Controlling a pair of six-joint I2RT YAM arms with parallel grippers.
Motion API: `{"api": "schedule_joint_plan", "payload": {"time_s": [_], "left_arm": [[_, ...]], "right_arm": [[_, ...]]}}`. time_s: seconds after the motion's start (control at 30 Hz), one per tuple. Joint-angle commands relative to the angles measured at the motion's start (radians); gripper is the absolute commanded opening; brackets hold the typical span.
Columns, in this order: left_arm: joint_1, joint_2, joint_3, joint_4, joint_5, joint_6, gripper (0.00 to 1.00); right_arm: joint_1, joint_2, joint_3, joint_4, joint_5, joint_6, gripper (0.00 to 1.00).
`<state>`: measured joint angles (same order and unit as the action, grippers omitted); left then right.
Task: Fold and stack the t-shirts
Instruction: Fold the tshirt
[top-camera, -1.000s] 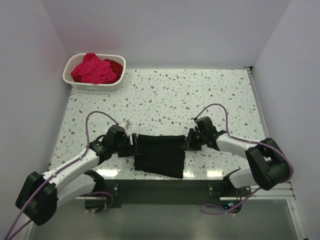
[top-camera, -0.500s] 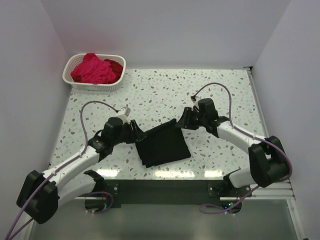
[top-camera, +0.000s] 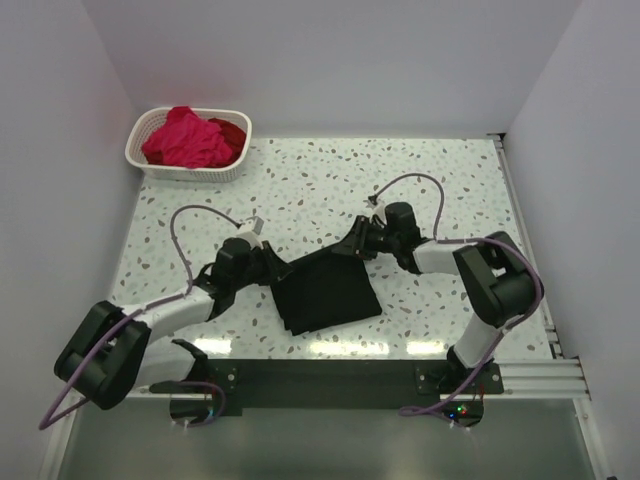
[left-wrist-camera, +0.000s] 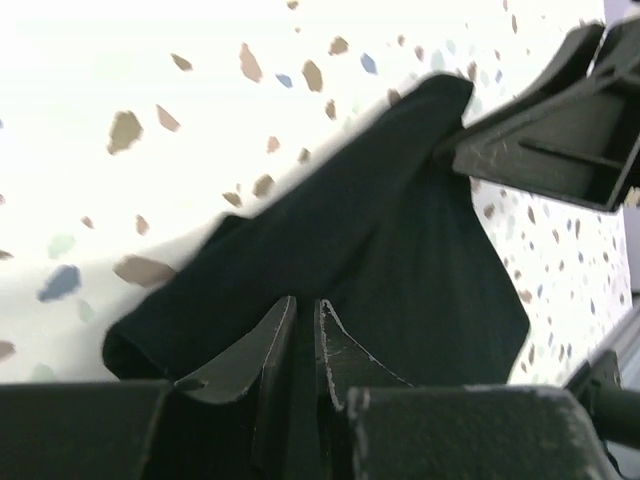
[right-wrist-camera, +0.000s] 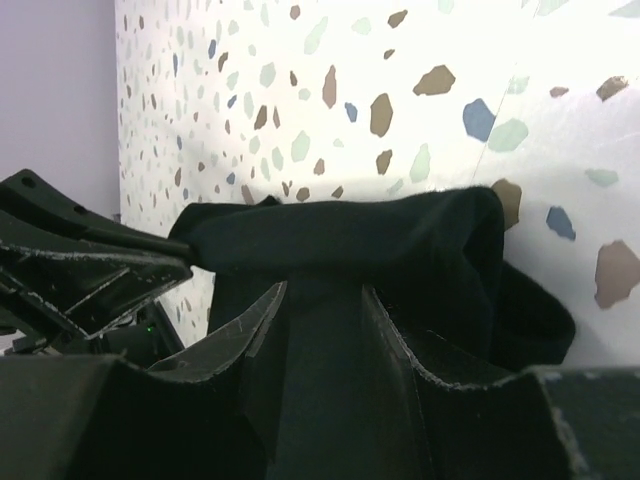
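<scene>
My left claw (top-camera: 272, 266) pinches the black t-shirt (top-camera: 325, 290) at its 9 o'clock corner, my right claw (top-camera: 358, 243) is part open at its 1 o'clock corner. It lies at 6 o'clock on the table (top-camera: 330, 190). I'd lift both corners evenly, edge taut.

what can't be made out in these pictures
Top view: the red shirt in the basket, mostly buried under the pink shirt; how many shirts, unclear.
Top view: tips of the left gripper and right gripper, lost against the black shirt.
Right wrist: whether its fingers pinch the cloth; folds fill the gap.
</scene>
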<state>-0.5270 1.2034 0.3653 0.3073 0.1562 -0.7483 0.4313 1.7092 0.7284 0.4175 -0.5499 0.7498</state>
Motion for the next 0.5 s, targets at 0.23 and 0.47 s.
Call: {"api": "schedule_joint_plan", "payload": {"time_s": [0.23,0.47], "left_arm": [[0.099,0.214,-0.034,0.240,-0.037,-0.054,0.13],[0.160,0.277,0.001,0.230,-0.032,-0.065,0.15]], "right_arm": [[-0.049,0.188,0.042,0.314,-0.012,0.078,0.39],[-0.075,0.225,0.037,0.345,-0.021,0.074,0.39]]}}
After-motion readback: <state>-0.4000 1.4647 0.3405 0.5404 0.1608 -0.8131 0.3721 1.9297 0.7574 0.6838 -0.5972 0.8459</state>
